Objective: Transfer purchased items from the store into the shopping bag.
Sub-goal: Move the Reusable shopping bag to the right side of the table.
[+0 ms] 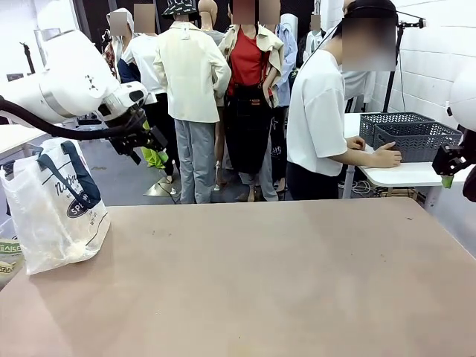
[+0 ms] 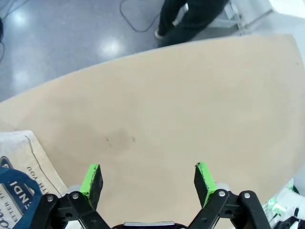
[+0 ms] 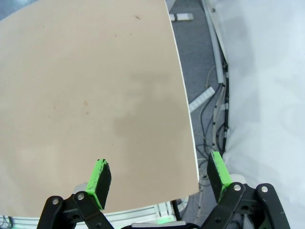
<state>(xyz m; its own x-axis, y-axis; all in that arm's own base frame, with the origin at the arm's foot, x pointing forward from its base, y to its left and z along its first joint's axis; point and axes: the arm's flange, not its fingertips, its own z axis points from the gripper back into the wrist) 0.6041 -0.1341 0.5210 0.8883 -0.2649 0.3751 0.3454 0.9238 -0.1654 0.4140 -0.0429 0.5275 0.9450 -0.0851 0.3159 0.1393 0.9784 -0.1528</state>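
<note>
The shopping bag (image 1: 53, 212), whitish crinkly plastic with navy handles and dark print, stands on the left end of the tan table (image 1: 253, 282); its corner (image 2: 19, 179) lies beside my left fingers. My left gripper (image 1: 143, 140) hangs open and empty in the air above and to the right of the bag, over bare table in its wrist view (image 2: 148, 183). My right gripper (image 1: 449, 166) is open and empty at the table's right edge (image 3: 159, 179). The store, a dark grey lattice basket (image 1: 416, 137), sits on a white side table beyond, beside a person's hands (image 1: 387, 156). The purchased items are out of view.
A person in a white shirt (image 1: 320, 119) stands at the far right corner, turned toward the side table (image 1: 405, 175). Packaging with green print (image 1: 9, 249) shows at the left edge, off the table. Cables (image 3: 214, 119) lie on the floor past the table's right edge.
</note>
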